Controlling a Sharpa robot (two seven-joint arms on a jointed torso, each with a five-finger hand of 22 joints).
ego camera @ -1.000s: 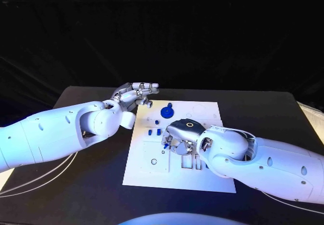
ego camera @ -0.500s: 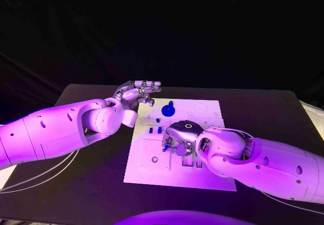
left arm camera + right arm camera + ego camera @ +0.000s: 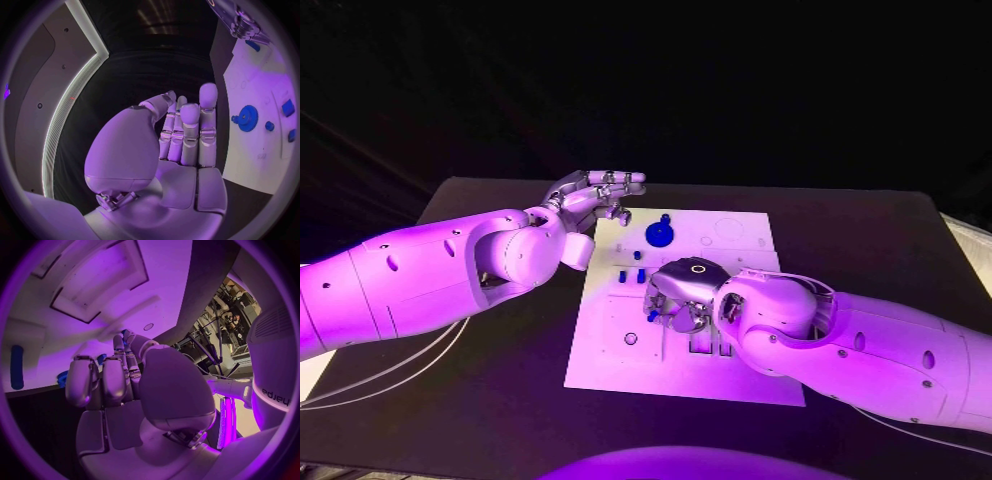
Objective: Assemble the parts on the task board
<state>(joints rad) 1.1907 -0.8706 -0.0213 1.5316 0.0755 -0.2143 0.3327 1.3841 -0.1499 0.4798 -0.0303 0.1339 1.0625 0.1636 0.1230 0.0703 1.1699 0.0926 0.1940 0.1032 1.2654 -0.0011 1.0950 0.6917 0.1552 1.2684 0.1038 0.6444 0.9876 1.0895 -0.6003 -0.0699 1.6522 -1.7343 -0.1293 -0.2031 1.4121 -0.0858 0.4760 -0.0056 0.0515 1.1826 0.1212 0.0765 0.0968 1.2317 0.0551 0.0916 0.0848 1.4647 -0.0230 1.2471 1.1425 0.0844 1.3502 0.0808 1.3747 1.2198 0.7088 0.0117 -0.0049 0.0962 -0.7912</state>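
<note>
The left hand (image 3: 599, 196) hovers off the far left corner of the task board (image 3: 625, 362), holding nothing. In the left wrist view its fingers (image 3: 189, 131) stand upright, pressed side by side, thumb folded alongside them. Just beyond those fingertips, on the board, lies the blue gear (image 3: 658, 236), round and toothed, with a small knob beside it.

Down at mid-board, the right hand (image 3: 678, 297) is low over the plate, fingers curled downward. A small blue part (image 3: 651, 311) shows right at its fingertips, touching or nearly so; whether it is actually pinched, I cannot tell. The right wrist view shows those fingers (image 3: 103, 380) close together, bent toward the white surface, with rectangular recesses (image 3: 94, 292) beyond them.

Between the two hands, two small blue pegs (image 3: 633, 277) sit near the board's left edge, just beside the right hand's fingers.
</note>
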